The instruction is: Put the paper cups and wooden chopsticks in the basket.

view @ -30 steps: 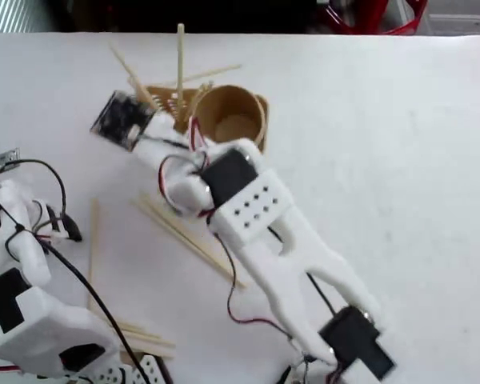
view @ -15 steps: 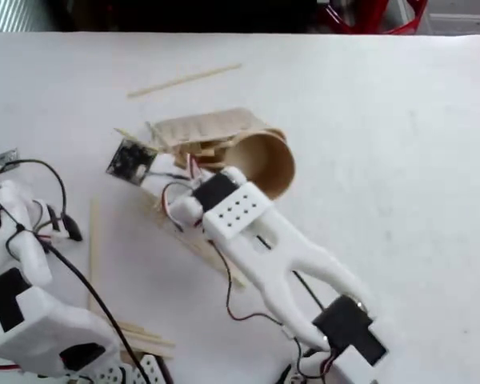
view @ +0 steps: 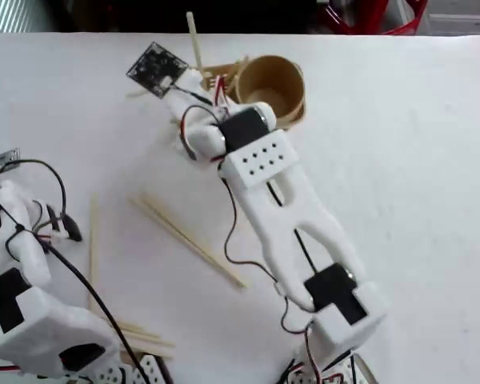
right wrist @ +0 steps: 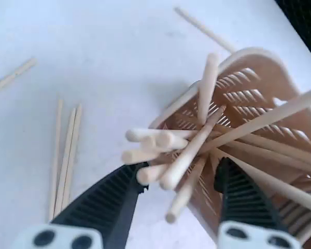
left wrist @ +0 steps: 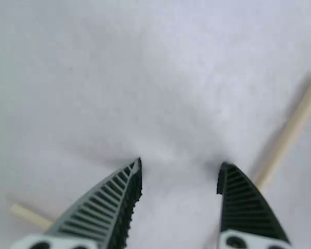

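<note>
Since the chopsticks (right wrist: pixel 189 150) are thin, stiff and near weightless, they'll prob. roll and skid on the smooth table (view: pixel 400 160). A pinch wants to land mid-length, across the stick, w/ the pads square. Grab near an end and it'll likely pivot or flick out.

A bundle is already in the basket (right wrist: pixel 249 54), ends fanned out past the rim. The right gripper (right wrist: pixel 181 171) is spread wide, one jaw outside the basket wall, the other over the inside, stick ends btw them. Can't tell if anything is actually pressed.

The basket looks light and openwork, i.e. easy to tip or drag w/ a bump, esp. w/ long sticks levering on the rim. The paper cup (view: pixel 270 80) sits in the basket beside the sticks. It's soft-walled, so a hard squeeze would crush it; if it needs moving, a gentle rim grip is best.

Left on the table:
- three lying together mid-table
- a single stick (view: pixel 92 248) nearer the left arm
- more sticks (view: pixel 140 334) by that arm's base

The left gripper (left wrist: pixel 179 168) hangs low over the table, jaws apart, holding nothing, w/ a near stick (left wrist: pixel 290 129) just beside one jaw. Flat-lying sticks leave little to get under, so press down and close slowly.
</note>
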{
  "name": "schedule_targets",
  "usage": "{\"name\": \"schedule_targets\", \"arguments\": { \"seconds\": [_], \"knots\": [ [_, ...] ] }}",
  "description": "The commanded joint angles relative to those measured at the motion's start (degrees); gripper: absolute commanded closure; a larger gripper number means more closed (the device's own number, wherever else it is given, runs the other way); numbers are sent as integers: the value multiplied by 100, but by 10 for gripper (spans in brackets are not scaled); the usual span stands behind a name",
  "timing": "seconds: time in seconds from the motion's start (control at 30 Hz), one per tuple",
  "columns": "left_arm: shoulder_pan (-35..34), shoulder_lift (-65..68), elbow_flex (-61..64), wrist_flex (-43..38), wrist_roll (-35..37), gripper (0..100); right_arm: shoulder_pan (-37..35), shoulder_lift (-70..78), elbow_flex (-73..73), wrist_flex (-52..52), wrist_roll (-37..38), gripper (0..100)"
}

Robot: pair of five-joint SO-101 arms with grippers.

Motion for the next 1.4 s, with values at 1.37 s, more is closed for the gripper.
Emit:
{"name": "schedule_targets", "arguments": {
  "seconds": [1.37],
  "knots": [
    [22, 75, 9, -158, 70, 759, 127, 998, -2840, 593, 53, 786]
  ]
}}
